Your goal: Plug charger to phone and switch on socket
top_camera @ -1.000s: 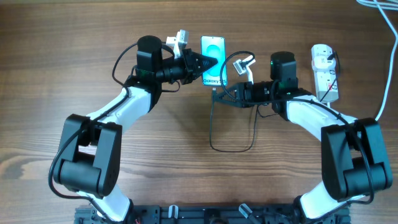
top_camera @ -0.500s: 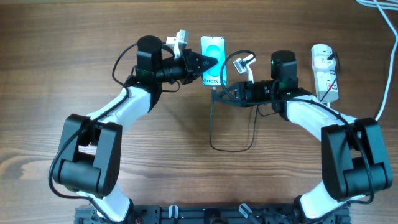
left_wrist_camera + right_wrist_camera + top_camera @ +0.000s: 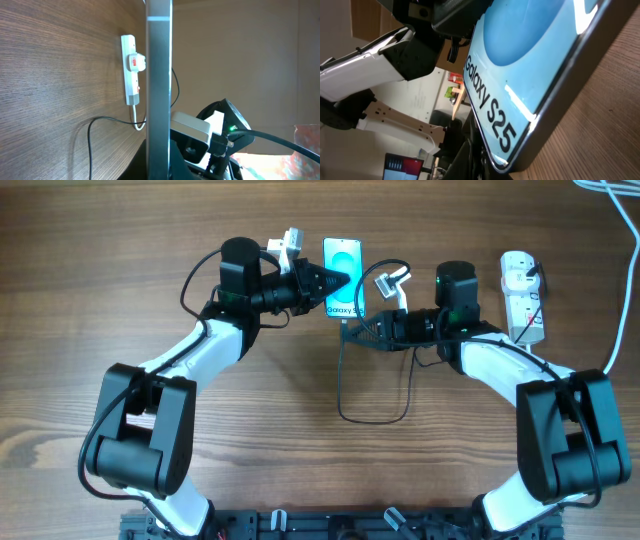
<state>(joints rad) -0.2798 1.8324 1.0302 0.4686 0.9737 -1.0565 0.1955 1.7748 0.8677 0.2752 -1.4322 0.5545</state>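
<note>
The phone [image 3: 344, 255] shows its turquoise screen at the table's far middle, and my left gripper [image 3: 337, 280] is shut on its left edge. In the left wrist view the phone [image 3: 159, 75] is a dark upright bar between the jaws. My right gripper [image 3: 351, 330] sits just below the phone's bottom edge, shut on the end of the charger [image 3: 341, 380], whose black cable loops toward the near side. The connector tip is hidden. In the right wrist view the phone [image 3: 530, 65] fills the frame, its bottom corner at my gripper [image 3: 487, 156]. The white socket [image 3: 521, 300] lies at the far right.
A thick white cord [image 3: 625, 240] runs along the right edge of the table from the socket. A white plug [image 3: 537, 276] sits in the strip. The socket [image 3: 131, 70] and part of the black cable [image 3: 90, 145] also show in the left wrist view.
</note>
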